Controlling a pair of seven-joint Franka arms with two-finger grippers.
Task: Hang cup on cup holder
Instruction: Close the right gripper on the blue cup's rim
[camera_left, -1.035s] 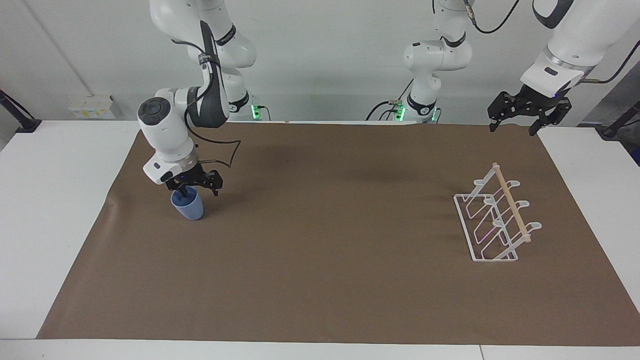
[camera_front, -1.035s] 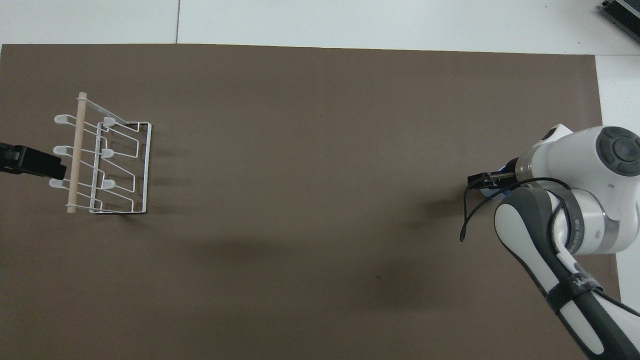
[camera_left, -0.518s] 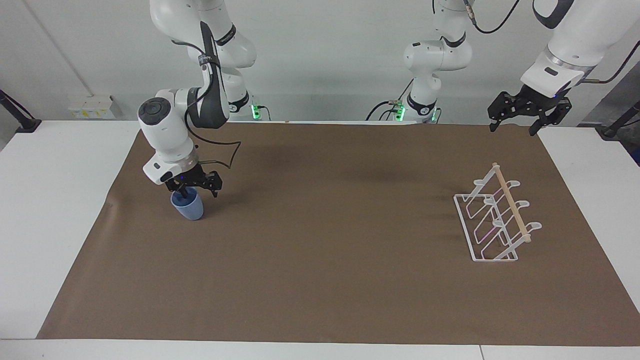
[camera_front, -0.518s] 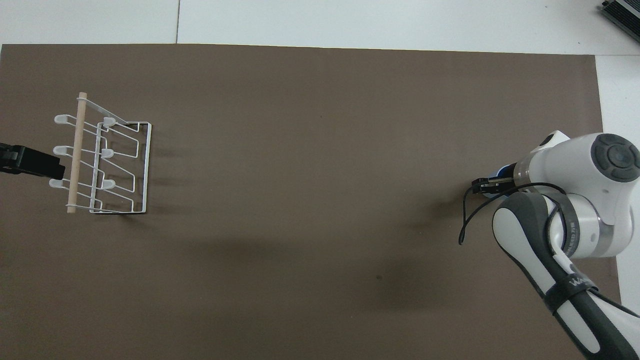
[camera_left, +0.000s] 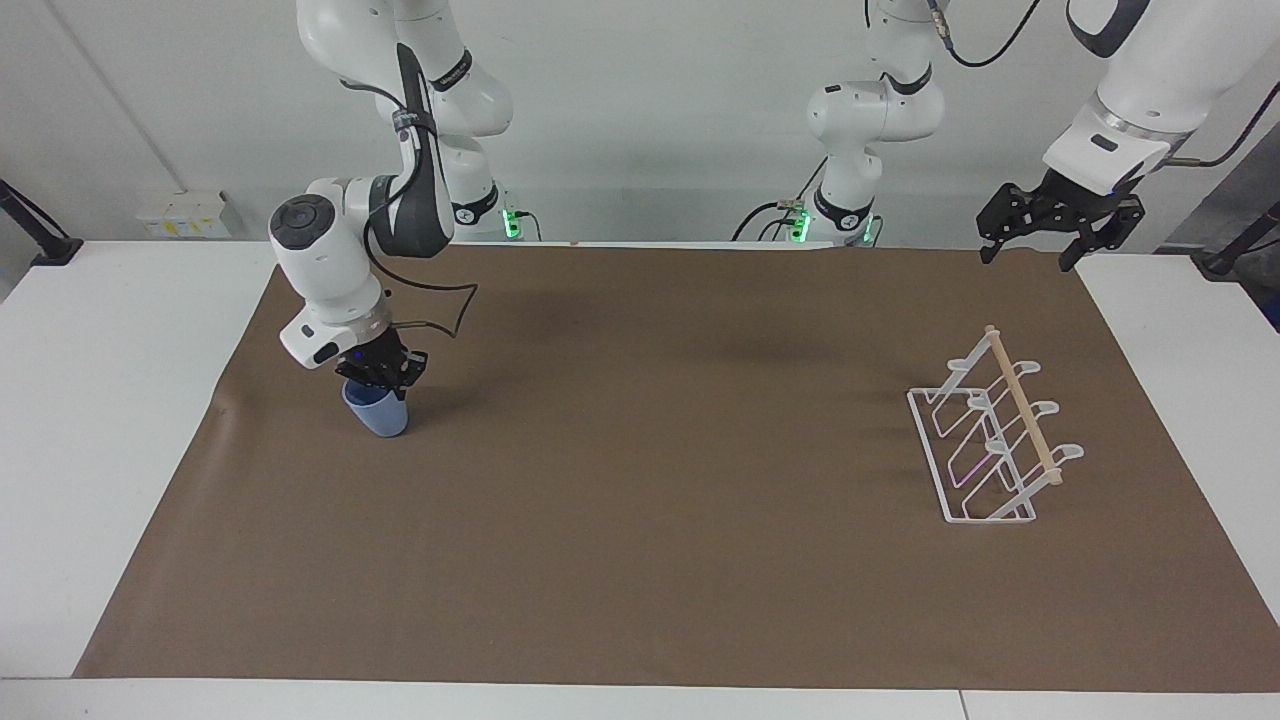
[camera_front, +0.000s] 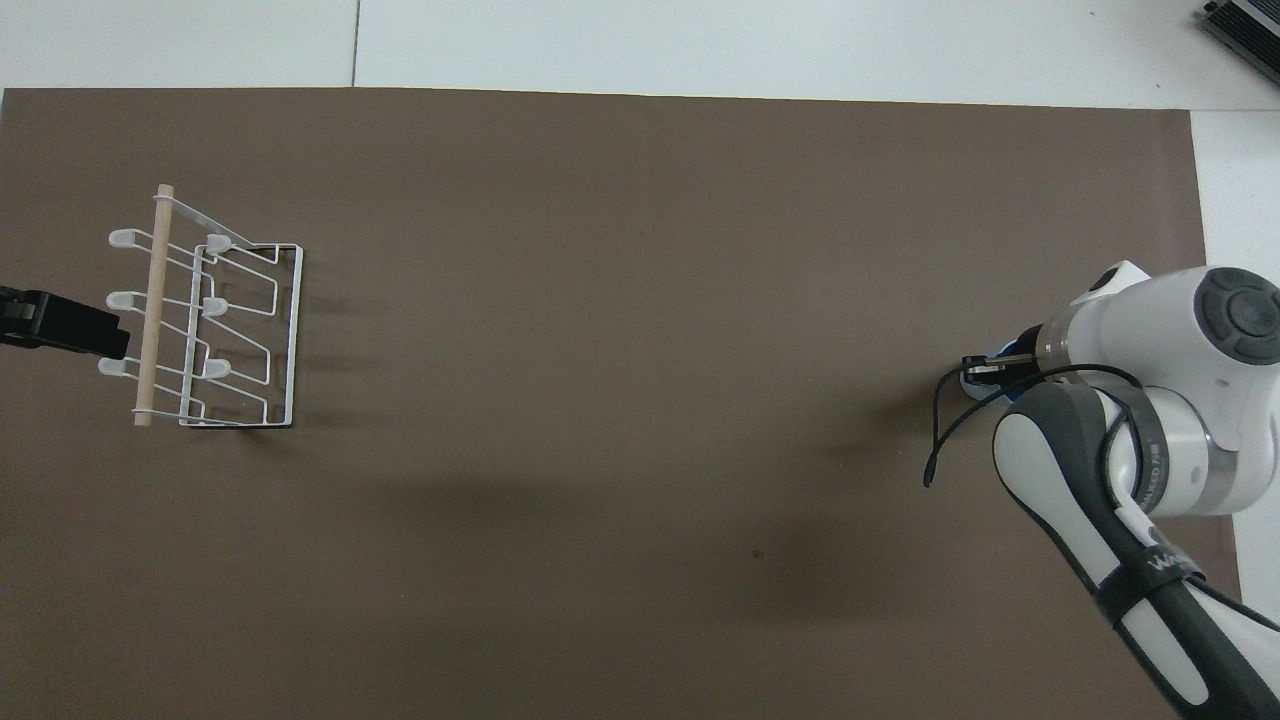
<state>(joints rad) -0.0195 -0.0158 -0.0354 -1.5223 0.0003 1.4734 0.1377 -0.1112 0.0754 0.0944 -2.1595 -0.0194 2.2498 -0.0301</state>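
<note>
Counter (camera_left: 120, 420): white top, most of it covered by a brown mat (camera_left: 660, 480) that carries everything.

Right arm (camera_left: 340, 240): comes in at its own end of the counter, elbow folded, wrist pointing down onto the cup. In the overhead view its white and grey links cover nearly all of the cup.

Left arm (camera_left: 1130, 110): waits raised at its own end, wrist angled down toward the mat corner nearest the robots.

Cup holder (camera_left: 995, 435): white wire rack, rectangular base flat on the mat, slanted looped prongs, light wooden rod along the top. Sits toward the left arm's end, well apart from the cup. Nothing hangs on its prongs.

Cup (camera_left: 377, 410): light-blue tumbler, upright on the mat, mouth up, toward the right arm's end. Not hung yet. Overhead shows only a sliver of blue (camera_front: 975, 373) at the wrist tip.

Right claw (camera_left: 380, 375): down at the cup's mouth, fingers drawn close together and pinching the rim. Clenched on the cup. Whether the base has left the mat, cannot tell.

Left claw (camera_left: 1035, 240): up in the air over the mat edge by the robots, fingers spread apart, holding nothing. Overhead shows just its dark tip (camera_front: 60, 325) at the frame edge, beside the rack's rod.
</note>
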